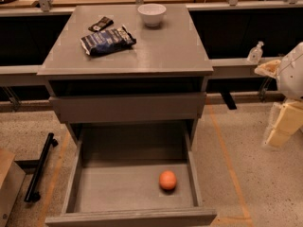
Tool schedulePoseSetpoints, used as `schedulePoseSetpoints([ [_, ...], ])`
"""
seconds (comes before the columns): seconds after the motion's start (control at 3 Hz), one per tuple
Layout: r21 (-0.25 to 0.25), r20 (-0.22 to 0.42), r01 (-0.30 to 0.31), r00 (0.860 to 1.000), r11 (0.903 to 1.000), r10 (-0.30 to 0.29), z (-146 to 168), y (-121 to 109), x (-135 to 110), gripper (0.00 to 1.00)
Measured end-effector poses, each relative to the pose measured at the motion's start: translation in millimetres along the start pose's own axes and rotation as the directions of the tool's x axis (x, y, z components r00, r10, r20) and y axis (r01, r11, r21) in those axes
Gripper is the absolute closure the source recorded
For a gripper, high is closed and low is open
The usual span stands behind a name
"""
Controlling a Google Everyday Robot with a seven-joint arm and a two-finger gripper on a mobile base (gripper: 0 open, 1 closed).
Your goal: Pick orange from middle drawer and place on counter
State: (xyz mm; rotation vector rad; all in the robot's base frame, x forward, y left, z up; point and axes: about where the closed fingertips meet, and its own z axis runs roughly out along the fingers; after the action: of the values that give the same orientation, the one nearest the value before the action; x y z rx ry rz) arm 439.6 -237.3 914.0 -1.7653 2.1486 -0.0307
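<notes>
The orange (167, 180) lies on the flat bottom of the open grey drawer (118, 193), near its front right corner. The drawer is pulled far out below the cabinet's closed drawer front (128, 108). The grey counter (161, 51) is the cabinet's top. My gripper (283, 124) shows as cream-coloured parts under a white arm section (291, 70) at the right edge. It hangs above the floor, well to the right of the cabinet, higher than the orange and apart from it.
On the counter stand a white bowl (152, 14) at the back, a dark snack bag (108, 40) and a small black packet (100, 23). A clear bottle (255, 53) sits on the right ledge. A black bar (40, 167) lies on the floor at left.
</notes>
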Motion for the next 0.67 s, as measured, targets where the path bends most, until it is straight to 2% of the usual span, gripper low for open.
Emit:
schedulePoseSetpoints([
  [0.33, -0.021, 0.026, -0.068, 0.997, 0.9974, 0.069, 27, 3, 4, 0.00],
  [0.67, -0.089, 0.090, -0.103, 0.990, 0.9907, 0.111, 81, 7, 1, 0.00],
])
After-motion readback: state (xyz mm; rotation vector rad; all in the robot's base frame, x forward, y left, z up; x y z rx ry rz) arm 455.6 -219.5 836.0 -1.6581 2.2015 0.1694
